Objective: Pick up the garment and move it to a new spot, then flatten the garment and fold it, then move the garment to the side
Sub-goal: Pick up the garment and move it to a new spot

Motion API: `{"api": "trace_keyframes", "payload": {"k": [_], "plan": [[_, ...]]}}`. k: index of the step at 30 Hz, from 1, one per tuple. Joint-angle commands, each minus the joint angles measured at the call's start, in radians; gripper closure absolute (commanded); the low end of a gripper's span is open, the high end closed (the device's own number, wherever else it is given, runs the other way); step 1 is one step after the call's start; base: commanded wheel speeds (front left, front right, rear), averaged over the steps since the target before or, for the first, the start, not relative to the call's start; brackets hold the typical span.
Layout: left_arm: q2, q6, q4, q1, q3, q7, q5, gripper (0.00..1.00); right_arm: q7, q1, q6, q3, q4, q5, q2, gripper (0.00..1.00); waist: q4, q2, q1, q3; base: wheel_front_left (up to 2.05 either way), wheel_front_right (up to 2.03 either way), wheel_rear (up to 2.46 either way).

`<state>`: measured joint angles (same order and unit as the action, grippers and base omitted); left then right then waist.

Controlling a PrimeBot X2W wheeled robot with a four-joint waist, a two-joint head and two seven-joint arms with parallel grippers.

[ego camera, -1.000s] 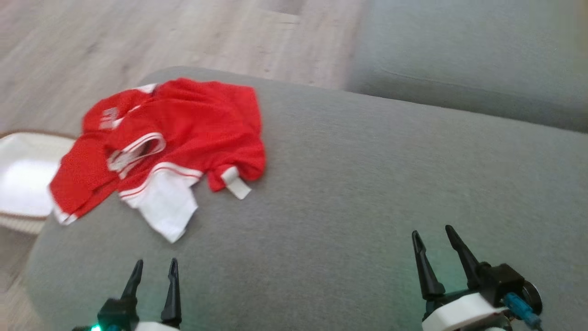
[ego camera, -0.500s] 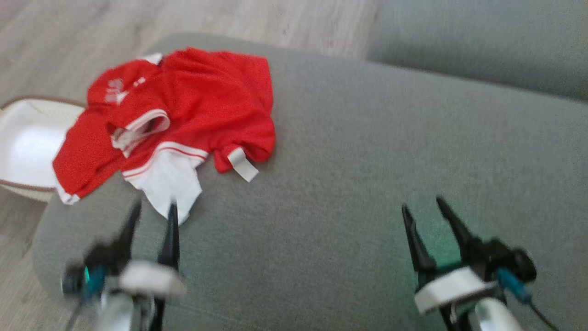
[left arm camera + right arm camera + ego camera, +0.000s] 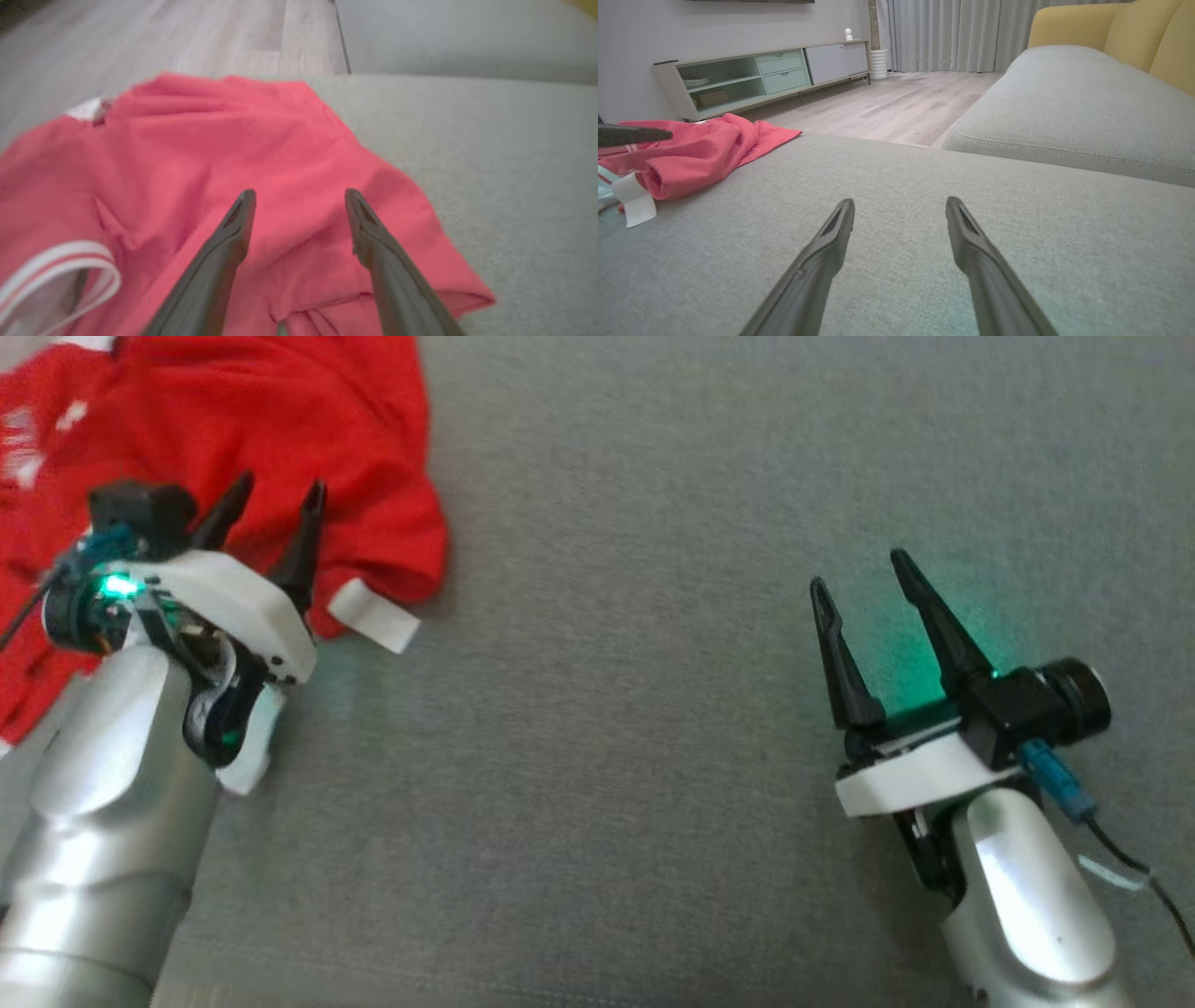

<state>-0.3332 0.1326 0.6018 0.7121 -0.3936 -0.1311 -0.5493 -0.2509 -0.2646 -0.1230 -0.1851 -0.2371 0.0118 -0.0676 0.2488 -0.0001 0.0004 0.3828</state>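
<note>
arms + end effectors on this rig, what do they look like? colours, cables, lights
Glossy silver forearms with white collars. Left end effector and right end effector: two long, tapered black fingers each. Beside each, a black camera pod with a blue connector and dark cable. A green light glows at the left wrist.

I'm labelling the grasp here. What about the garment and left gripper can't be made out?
Head view: the garment is cut off by the left and top edges and partly covered by the left arm.
Head and left wrist views: whether the open jaws of the left gripper touch the cloth; blur hides it.
Right wrist view: the garment's left part, cut off by the frame edge.
</note>
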Motion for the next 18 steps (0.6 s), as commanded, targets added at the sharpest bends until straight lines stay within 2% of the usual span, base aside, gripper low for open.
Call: {"api": "trace_keyframes", "payload": {"k": [1, 5, 10, 11, 12, 13, 18], "plan": [[-0.052, -0.002, -0.006, 0.04, 0.021, -0.014, -0.016, 0.0, -0.011, -0.022, -0.008, -0.028, 0.037, 0.009, 0.001, 0.0, -0.054, 0.0001, -0.0004, 0.059, 0.0, 0.0, 0.0], [-0.062, -0.002, 0.091, 0.088, -0.015, -0.056, -0.101, 0.0, -0.011, -0.053, -0.008, -0.041, 0.044, 0.008, 0.001, 0.0, -0.086, 0.0001, -0.0004, 0.087, 0.0, 0.0, 0.0], [-0.071, -0.002, 0.198, 0.11, -0.063, -0.083, -0.145, 0.0, -0.011, -0.07, -0.008, -0.044, 0.053, 0.005, 0.004, 0.0, -0.12, 0.0001, -0.0004, 0.098, 0.0, 0.0, 0.0], [-0.072, -0.002, 0.211, 0.113, -0.073, -0.085, -0.153, 0.18, -0.011, -0.069, -0.008, -0.042, 0.054, 0.004, 0.005, 0.0, -0.123, 0.0001, -0.0004, 0.097, 0.0, 0.0, 0.0], [-0.073, -0.002, 0.224, 0.116, -0.078, -0.083, -0.161, 0.75, -0.011, -0.067, -0.008, -0.04, 0.055, 0.003, 0.005, 0.0, -0.125, 0.0001, -0.0004, 0.095, 0.0, 0.0, 0.0], [-0.073, -0.002, 0.234, 0.118, -0.087, -0.08, -0.165, 1.0, -0.011, -0.064, -0.008, -0.039, 0.054, 0.001, 0.006, 0.0, -0.126, 0.0001, -0.0004, 0.089, 0.0, 0.0, 0.0], [-0.082, -0.002, 0.205, 0.119, -0.134, -0.037, -0.206, 1.0, -0.011, -0.032, -0.008, -0.023, 0.044, -0.009, 0.01, 0.0, -0.123, 0.0001, -0.0004, 0.036, 0.0, 0.0, 0.0]]}}
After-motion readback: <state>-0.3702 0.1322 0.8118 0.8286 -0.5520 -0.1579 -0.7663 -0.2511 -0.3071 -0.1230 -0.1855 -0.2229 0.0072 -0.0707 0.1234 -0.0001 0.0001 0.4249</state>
